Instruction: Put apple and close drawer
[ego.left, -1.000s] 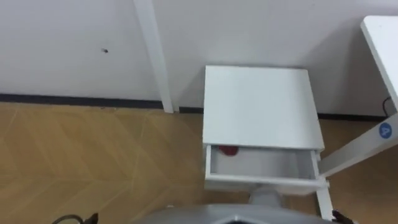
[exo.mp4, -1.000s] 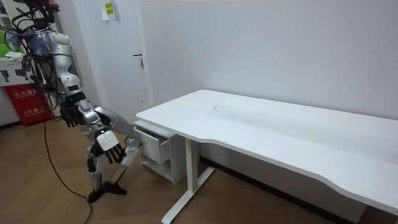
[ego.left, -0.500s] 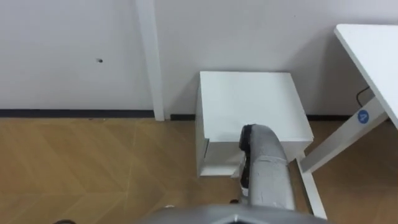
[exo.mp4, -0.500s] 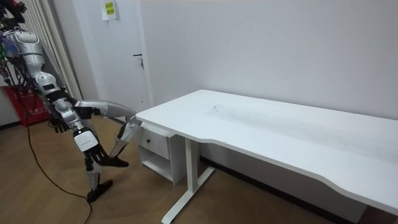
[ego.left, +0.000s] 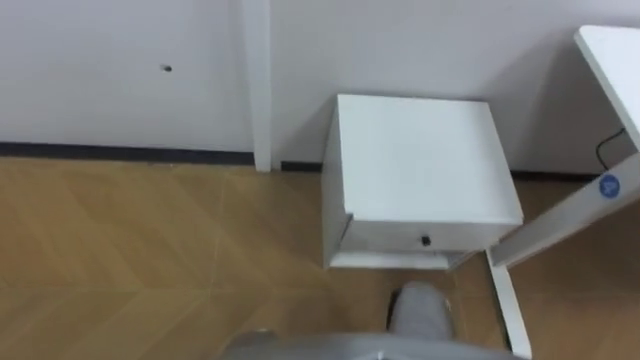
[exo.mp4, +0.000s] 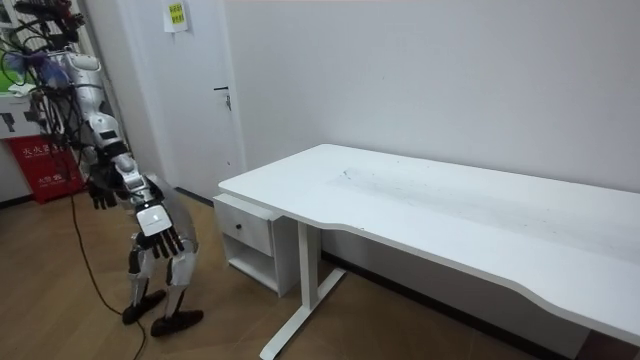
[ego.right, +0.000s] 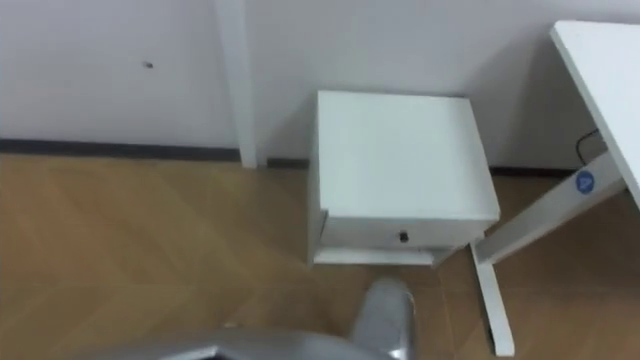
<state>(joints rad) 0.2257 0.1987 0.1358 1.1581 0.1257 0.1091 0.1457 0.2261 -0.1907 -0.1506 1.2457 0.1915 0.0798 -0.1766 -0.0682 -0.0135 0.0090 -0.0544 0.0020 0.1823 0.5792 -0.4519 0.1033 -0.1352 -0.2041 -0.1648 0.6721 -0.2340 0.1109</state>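
Note:
A white bedside cabinet (ego.left: 415, 160) stands against the wall in front of me. Its drawer (ego.left: 425, 238) is pushed in flush, a small dark knob (ego.left: 425, 240) at the middle of its front, and what lies inside is hidden. In the room view the same drawer (exo.mp4: 248, 232) sits shut under the desk's end. I stand on both feet about a step from it. My left hand (exo.mp4: 100, 192) is held out at my side with fingers spread. My right hand (exo.mp4: 165, 240) hangs low with relaxed fingers, holding nothing.
A long white desk (exo.mp4: 450, 215) reaches over the cabinet's right side, and its leg and foot (ego.left: 505, 300) stand on the wooden floor just right of the drawer. A white post (ego.left: 257, 80) runs down the wall left of the cabinet. A red box (exo.mp4: 40, 165) stands behind me.
A second ago the drawer stood open with a red apple inside. My raised leg pushed against its front; now the drawer is shut and the leg is back on the floor.

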